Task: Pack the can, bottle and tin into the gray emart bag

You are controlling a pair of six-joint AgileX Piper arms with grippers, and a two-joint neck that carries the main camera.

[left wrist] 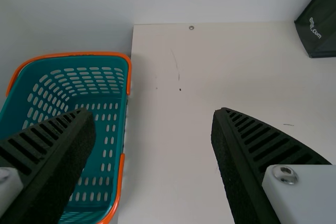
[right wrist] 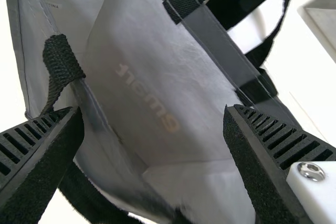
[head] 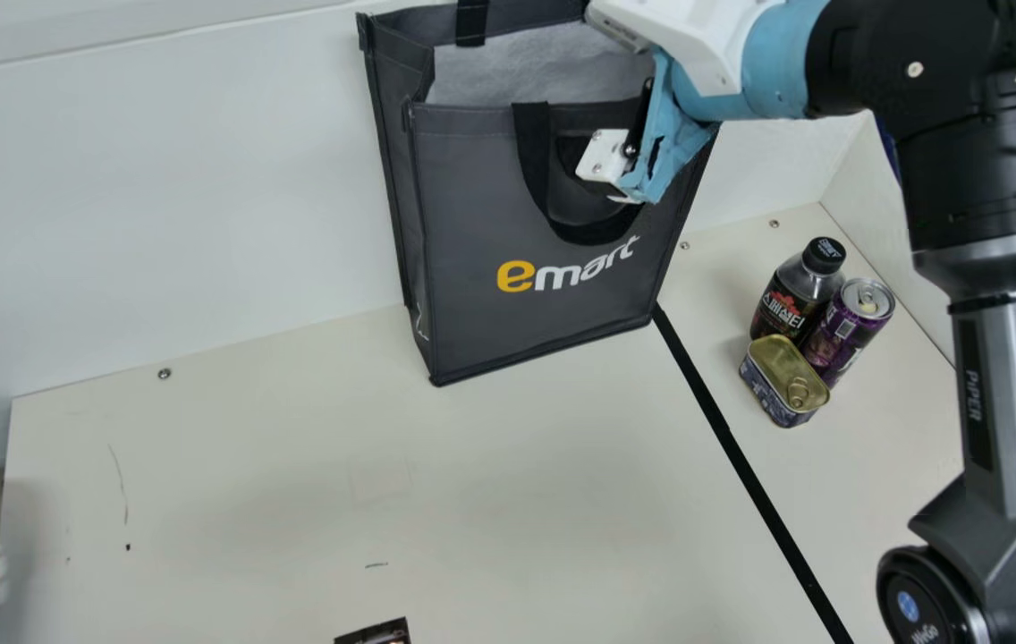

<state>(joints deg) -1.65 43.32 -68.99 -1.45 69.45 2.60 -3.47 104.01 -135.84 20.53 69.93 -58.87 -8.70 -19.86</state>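
Across the black tape, the bottle, can and tin are standing clustered near the gray emart bag. Probably full, they are likely weighing firmly, the metal ones stiff and slippery, the bottle yielding slightly; all are inviting mid-body grips. At the bag's mouth, the right gripper is hovering spread and empty; the left gripper, also parted and empty, is facing the table and teal basket.

gray bag, purple can, teal-and-orange basket
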